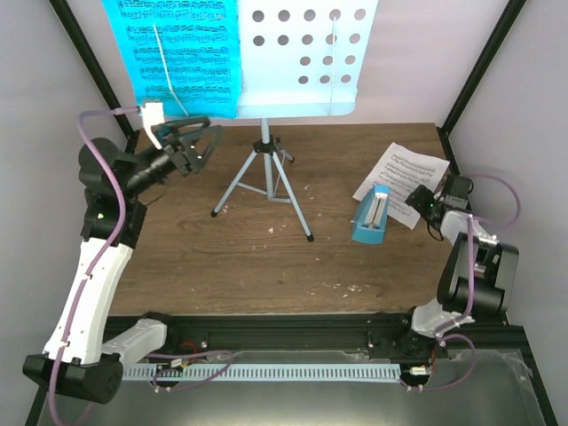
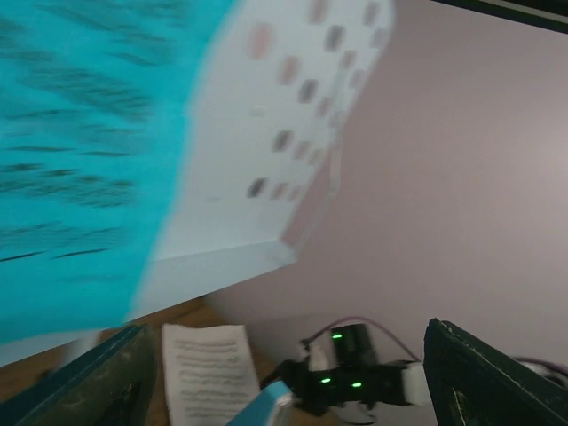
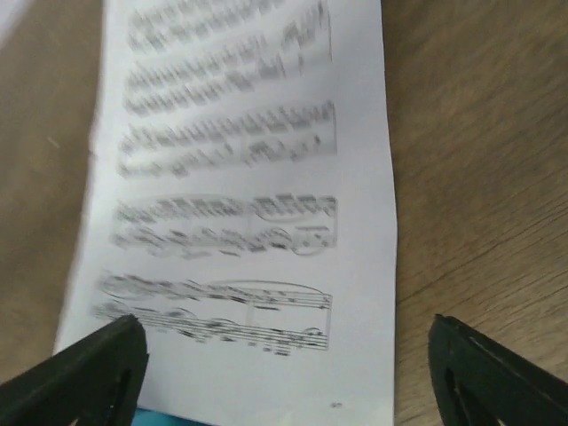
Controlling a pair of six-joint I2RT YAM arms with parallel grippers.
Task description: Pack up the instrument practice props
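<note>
Up on the pale blue music stand, the cyan music sheet covers the left half. My left pincer sits just below that sheet's bottom edge, its fingers spread wide apart and holding nothing. On the right side of the desk the white music sheet lies flat, with the teal metronome at its near left corner. My right pincer hangs low over the sheet's near end, jaws apart and empty, both fingers over the right part of the page.
</note>
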